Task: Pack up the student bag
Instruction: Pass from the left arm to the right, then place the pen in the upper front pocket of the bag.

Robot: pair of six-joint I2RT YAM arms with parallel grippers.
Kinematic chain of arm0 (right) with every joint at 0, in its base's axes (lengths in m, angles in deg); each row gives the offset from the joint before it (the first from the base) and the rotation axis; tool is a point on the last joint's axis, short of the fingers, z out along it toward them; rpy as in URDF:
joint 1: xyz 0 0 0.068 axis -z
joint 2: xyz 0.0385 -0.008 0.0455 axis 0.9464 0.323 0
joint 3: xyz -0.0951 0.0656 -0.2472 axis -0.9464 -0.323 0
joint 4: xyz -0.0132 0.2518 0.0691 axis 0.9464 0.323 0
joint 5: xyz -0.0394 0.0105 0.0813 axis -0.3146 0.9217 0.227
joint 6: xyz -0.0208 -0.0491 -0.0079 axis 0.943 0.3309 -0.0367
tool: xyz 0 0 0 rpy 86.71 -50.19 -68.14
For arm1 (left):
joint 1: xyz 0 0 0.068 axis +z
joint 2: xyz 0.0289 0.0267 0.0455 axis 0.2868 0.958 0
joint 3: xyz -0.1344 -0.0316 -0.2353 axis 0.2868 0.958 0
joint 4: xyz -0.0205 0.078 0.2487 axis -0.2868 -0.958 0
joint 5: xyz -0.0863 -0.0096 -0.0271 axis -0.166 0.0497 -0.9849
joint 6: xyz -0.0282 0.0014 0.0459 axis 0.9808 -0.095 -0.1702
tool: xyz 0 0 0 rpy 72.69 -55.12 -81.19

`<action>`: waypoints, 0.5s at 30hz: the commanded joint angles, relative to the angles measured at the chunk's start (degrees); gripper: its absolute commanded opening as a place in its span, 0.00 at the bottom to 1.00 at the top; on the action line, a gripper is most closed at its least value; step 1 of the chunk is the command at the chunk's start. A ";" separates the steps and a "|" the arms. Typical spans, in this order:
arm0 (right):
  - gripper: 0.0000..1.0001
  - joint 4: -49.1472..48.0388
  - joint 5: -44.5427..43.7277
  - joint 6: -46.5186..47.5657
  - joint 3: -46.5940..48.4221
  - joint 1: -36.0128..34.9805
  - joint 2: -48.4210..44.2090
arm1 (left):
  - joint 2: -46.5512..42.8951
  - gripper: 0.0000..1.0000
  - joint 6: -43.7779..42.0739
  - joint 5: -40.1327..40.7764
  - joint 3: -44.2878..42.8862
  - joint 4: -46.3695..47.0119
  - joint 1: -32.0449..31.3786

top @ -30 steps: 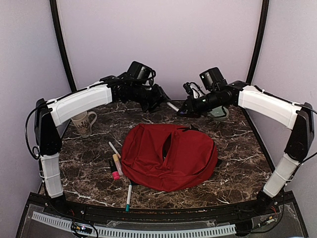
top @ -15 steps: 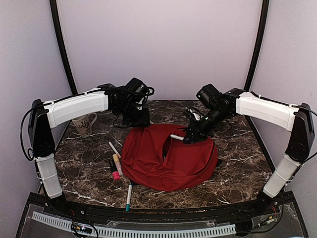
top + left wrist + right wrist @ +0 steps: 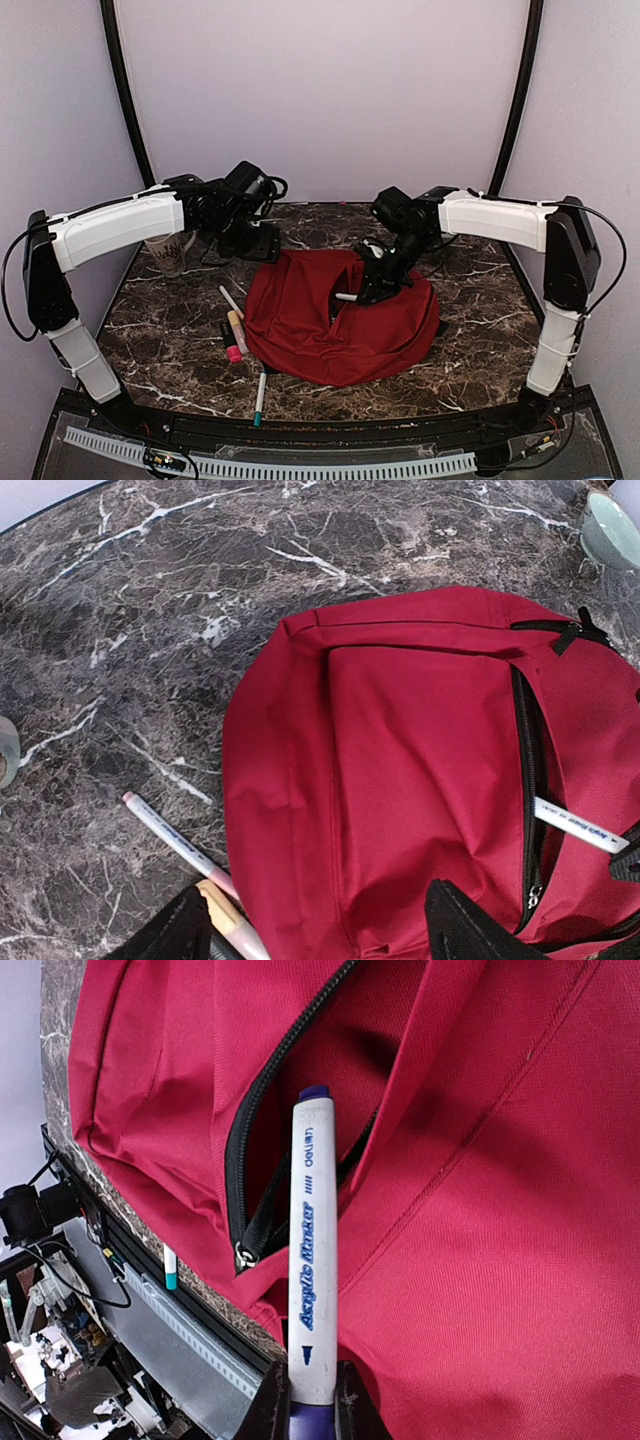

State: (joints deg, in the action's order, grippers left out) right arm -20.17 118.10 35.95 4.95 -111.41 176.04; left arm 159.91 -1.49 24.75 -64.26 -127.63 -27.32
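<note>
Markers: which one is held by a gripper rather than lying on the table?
The white acrylic marker, clamped in the right gripper at the student bag's zipper opening; the other pens lie loose beside the bag.

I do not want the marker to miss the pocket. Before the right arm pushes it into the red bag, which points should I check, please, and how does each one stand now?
1. Grip on the marker: ok, the right pincer is shut on its end.
2. Zipper opening of the student bag: ok, it gapes.
3. Aim: ok, the marker's tip lies at the opening.
4. Tip already inside: cannot tell.
5. Left pincer out of the way: ok, it is open, empty and apart from the marker.
6. Other pens packed: not ok, they lie on the table beside the bag.
</note>
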 commanded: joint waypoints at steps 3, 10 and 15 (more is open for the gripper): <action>0.00 1.33 -1.86 -0.72 4.88 -0.53 3.67 | -5.90 0.77 -0.79 2.85 5.29 0.10 0.13; 0.00 0.09 -4.09 1.89 7.70 -0.52 8.03 | -8.12 0.76 -3.61 0.63 6.51 1.76 0.12; 0.00 -5.75 -3.69 5.31 7.11 -0.44 7.78 | -10.63 0.75 -5.44 -1.78 8.42 3.71 0.13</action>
State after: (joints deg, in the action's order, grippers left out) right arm -20.74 115.15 37.87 11.27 -111.45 184.23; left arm 153.40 -4.39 25.28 -57.57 -125.88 -27.32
